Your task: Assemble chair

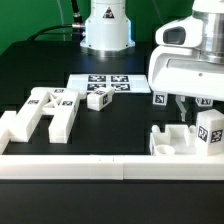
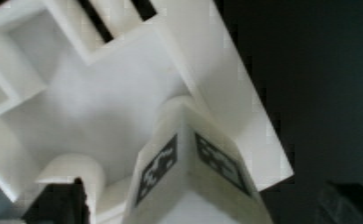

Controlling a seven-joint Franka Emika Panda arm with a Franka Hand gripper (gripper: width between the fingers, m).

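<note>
The chair is in loose white tagged pieces. A flat panel piece (image 1: 176, 142) lies at the exterior view's right by the border wall, and a tagged block (image 1: 210, 130) stands on its right end. My gripper (image 1: 186, 112) hangs just above this panel, fingers pointing down. In the wrist view a white bar with two tags (image 2: 196, 165) fills the space between my dark fingertips (image 2: 46, 200), with the wide white panel (image 2: 107, 90) beyond it. The jaws stand wide and do not press on the bar. My gripper (image 2: 187, 208) is open.
A large ladder-shaped white piece (image 1: 48, 112) lies at the exterior view's left. A small tagged block (image 1: 97, 98) sits beside the marker board (image 1: 108, 82). The long low border wall (image 1: 100, 166) runs along the front. The arm's base (image 1: 106, 30) stands at the back.
</note>
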